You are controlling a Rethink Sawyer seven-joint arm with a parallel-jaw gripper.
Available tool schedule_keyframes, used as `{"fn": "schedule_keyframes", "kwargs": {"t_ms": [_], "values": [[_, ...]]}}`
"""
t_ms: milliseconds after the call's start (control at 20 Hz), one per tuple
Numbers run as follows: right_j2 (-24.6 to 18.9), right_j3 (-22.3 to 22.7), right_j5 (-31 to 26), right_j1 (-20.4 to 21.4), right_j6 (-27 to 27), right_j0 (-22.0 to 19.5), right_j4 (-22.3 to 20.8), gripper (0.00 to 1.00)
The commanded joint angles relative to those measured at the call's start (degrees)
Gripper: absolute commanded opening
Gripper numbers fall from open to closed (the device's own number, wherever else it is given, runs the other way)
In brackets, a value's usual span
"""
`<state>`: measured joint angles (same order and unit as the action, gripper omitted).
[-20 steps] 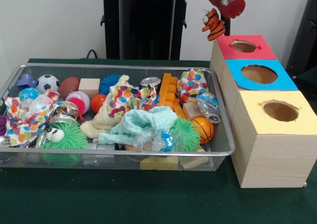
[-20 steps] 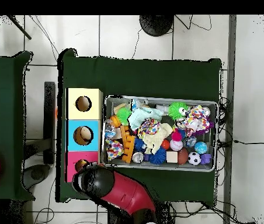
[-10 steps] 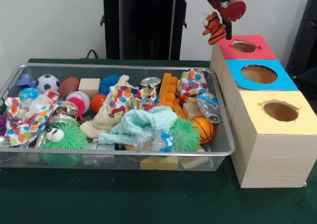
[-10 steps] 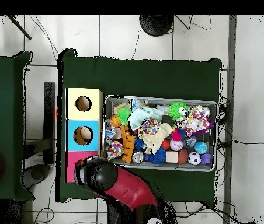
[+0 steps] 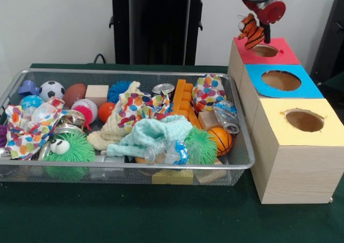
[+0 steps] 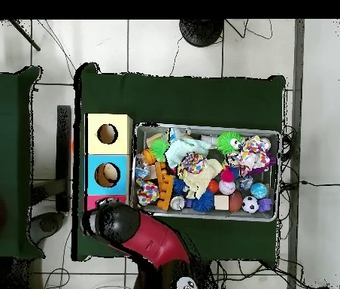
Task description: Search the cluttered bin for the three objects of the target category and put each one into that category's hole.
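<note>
Tiger toy held over the red box.
The gripper (image 5: 262, 18) is clamped on a small striped tiger toy (image 5: 251, 30), which hangs just above the red-topped box (image 5: 285, 53), at about ten o'clock from its hole (image 5: 265, 50). The blue-topped box (image 5: 307, 87) and yellow-topped box (image 5: 290, 135) line up beside it. At nine o'clock sits the wire bin (image 5: 236, 159), crowded with balls, cloths and blocks.

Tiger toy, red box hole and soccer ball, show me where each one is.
tiger toy (image 5: 251, 31), front view, striped body under the gripper.
red box hole (image 5: 265, 50), front view, dark opening.
soccer ball (image 5: 51, 90), front view, its upper face.
</note>
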<state>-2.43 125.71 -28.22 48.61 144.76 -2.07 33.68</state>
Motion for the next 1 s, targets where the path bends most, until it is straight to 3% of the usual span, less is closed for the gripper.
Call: {"fn": "schedule_keyframes", "kwargs": {"t_ms": [50,350,550,850,1000], "values": [[-6.57,-2.49,-0.22,-1.06,9.25,0.11,6.06,0.0],[-14.94,4.73,8.88,-3.43,2.4,-4.85,12.93,0.0],[-21.92,9.69,14.53,-4.21,1.45,-8.85,15.85,0.0],[-27.41,12.55,23.25,-9.01,6.39,-13.66,7.7,0.0],[-25.72,11.75,24.03,-10.71,6.4,-13.63,4.63,0.0]]}}
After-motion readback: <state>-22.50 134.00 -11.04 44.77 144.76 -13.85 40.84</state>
